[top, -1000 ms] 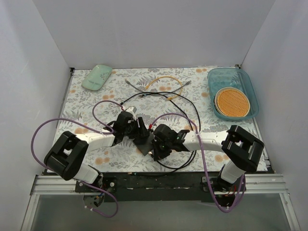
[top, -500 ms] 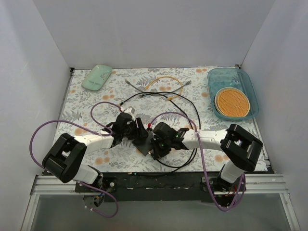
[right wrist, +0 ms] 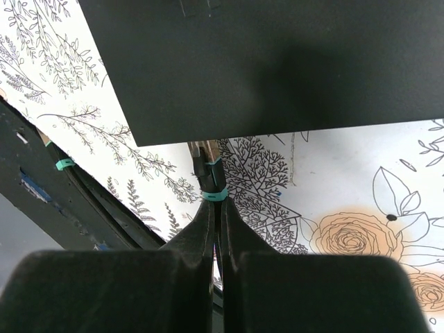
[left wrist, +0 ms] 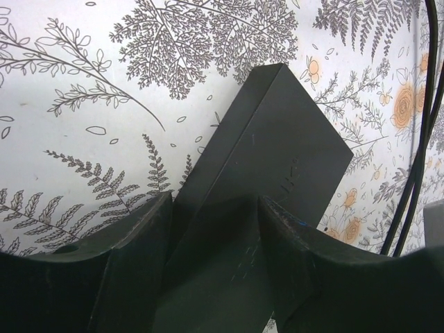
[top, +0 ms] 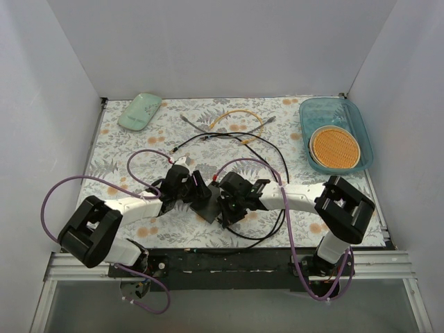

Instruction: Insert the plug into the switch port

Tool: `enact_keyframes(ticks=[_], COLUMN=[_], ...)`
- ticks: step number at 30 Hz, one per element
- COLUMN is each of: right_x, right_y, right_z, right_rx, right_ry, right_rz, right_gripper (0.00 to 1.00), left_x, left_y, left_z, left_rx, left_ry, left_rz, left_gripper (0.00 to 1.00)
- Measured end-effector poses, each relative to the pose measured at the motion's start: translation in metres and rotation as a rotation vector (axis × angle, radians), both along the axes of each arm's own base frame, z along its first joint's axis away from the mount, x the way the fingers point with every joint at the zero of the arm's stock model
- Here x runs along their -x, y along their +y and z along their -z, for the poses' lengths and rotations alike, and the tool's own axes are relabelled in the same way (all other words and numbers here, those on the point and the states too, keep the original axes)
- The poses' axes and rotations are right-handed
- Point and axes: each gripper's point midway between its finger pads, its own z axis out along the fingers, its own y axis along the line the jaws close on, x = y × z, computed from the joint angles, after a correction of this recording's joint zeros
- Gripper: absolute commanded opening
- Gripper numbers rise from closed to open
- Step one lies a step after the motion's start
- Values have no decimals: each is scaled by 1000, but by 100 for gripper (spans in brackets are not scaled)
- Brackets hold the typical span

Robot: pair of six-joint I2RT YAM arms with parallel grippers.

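The switch [top: 206, 201] is a flat dark box lying on the floral mat between the two grippers. My left gripper [top: 195, 189] is half open around it; in the left wrist view the switch [left wrist: 277, 149] runs between the two fingers of that gripper [left wrist: 215, 232]. My right gripper [top: 223, 207] is shut on the black plug [right wrist: 209, 172] with its teal band, just behind the plug's head. The plug's tip meets the near edge of the switch [right wrist: 277, 62]. I cannot tell how far it sits in a socket.
A black cable [top: 279, 161] loops from the plug around the right gripper. A yellow cable [top: 239, 114] and a grey cable [top: 196, 125] lie farther back. A mint green tray [top: 140, 111] is back left. A teal tray [top: 361, 118] with an orange disc [top: 334, 148] is back right.
Both grippers have shifted slightly, still holding the switch and the plug. The right gripper moved a little up and left, toward the switch; the left arm's elbow drew back.
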Motion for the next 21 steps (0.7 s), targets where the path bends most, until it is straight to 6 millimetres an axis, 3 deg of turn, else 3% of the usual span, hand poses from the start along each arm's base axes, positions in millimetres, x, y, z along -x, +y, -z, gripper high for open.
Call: enact_keyframes(ticks=[21], right_x=[-6], right_y=[1], right_z=[1], right_rx=[-6], right_ry=[-37], right_rz=[-29], right_gripper=[1], left_x=[-1], left_y=[3], left_z=[1], left_rx=[9], left_ry=[9], left_rz=[-77], left_gripper=[45])
